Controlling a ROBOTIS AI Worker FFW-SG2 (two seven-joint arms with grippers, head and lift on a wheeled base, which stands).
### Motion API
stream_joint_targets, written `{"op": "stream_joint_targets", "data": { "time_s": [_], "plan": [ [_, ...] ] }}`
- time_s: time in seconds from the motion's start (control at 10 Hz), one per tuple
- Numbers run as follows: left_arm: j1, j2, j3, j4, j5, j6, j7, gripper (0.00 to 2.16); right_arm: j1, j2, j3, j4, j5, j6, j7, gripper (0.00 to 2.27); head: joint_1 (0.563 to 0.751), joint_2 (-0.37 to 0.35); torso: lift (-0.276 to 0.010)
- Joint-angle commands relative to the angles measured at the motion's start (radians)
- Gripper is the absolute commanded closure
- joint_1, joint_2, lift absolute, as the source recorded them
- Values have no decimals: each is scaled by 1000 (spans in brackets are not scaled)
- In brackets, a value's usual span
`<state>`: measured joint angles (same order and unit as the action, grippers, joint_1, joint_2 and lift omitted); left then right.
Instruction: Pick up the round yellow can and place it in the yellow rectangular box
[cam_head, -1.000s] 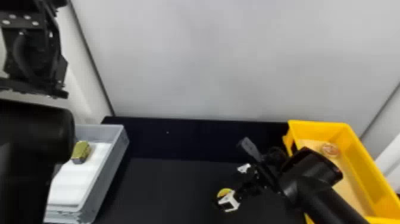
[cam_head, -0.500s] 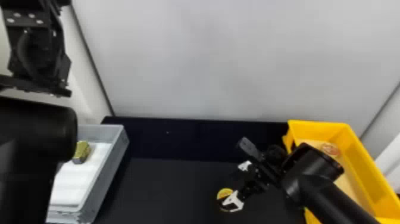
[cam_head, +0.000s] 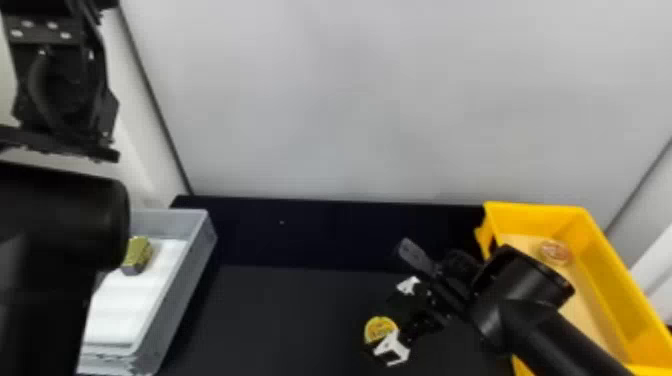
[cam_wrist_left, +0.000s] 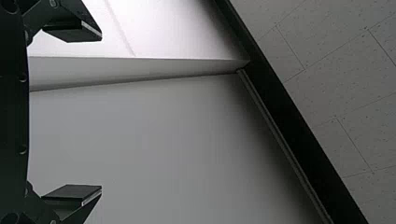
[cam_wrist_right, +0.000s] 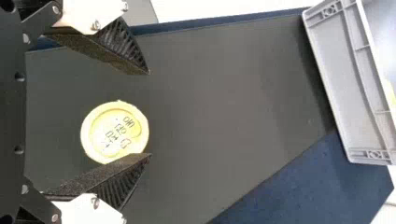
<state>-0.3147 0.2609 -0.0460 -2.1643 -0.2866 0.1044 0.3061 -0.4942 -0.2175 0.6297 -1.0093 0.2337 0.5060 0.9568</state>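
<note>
A round yellow can (cam_wrist_right: 107, 129), dark-marked face up, lies on the dark desk (cam_head: 280, 315), left of the open yellow rectangular box (cam_head: 535, 220).

I operate in a work cell of lab or workshop type; which of the two, I cannot tell. Indicators: plain pale wall panels (cam_head: 375, 100), speckled tiles (cam_wrist_left: 336, 70), black worktop (cam_head: 300, 315), grey plastic box (cam_head: 181, 290), yellow rectangular box (cam_head: 607, 280).

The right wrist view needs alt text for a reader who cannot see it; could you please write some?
The round yellow can, dark markings on its top, lies on a dark table by the right gripper's open fingers, its edge close to one finger. A gray box stands farther off.
</note>
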Motion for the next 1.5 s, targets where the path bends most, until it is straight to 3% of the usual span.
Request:
{"op": "stream_joint_targets", "data": {
  "time_s": [0.0, 1.4],
  "plan": [
    [-1, 0, -3, 0, 1, 2, -1, 127, -7, -22, 15, 11, -3, -7, 1, 197, 663, 54, -10],
    [-7, -5, -3, -2, 1, 6, -4, 127, 32, -33, 1, 18, 38, 4, 15, 206, 663, 54, -10]
  ]
}}
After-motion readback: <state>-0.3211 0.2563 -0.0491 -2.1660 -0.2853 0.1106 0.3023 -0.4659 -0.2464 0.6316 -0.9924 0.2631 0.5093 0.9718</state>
